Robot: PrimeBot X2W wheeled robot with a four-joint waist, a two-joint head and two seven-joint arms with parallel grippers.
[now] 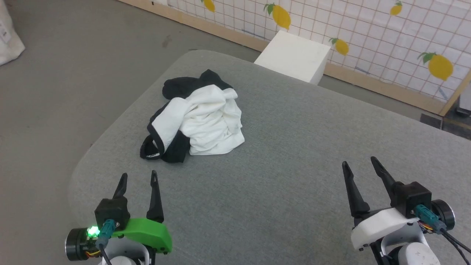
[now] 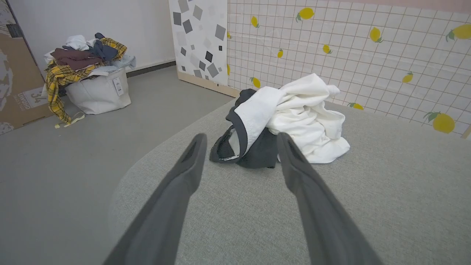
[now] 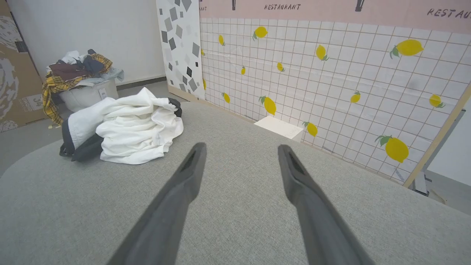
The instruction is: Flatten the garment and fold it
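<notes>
Both pairs of jaws stand wide apart and hold nothing. At the lower left of the head view, the left gripper (image 1: 139,173), on a green mount, hovers over the near left corner of a grey fabric-covered table (image 1: 279,191), its 2 dark fingers pointing away from the robot. Just ahead of it and a little to its right lies the garment (image 1: 206,117), a crumpled heap on the left part of the table, near the rounded edge and apart from both grippers. White body cloth is bunched on the heap's right side. Black cloth shows at the far end and along the near left, where what looks like the black collar (image 1: 149,151) forms a loop nearest the left fingers. The heap is somewhat longer from near to far than across, but too bunched to tell where sleeves or hem run. In the left wrist view it sits straight ahead between that gripper's fingers. Farther right, past a wide stretch of bare table, the right gripper (image 1: 358,161), on a white mount, points the same way; the heap lies ahead and far to its left. By this layout, the left arm is much the nearer for a first grasp, and the right would need to reach leftward to help spread the cloth.
</notes>
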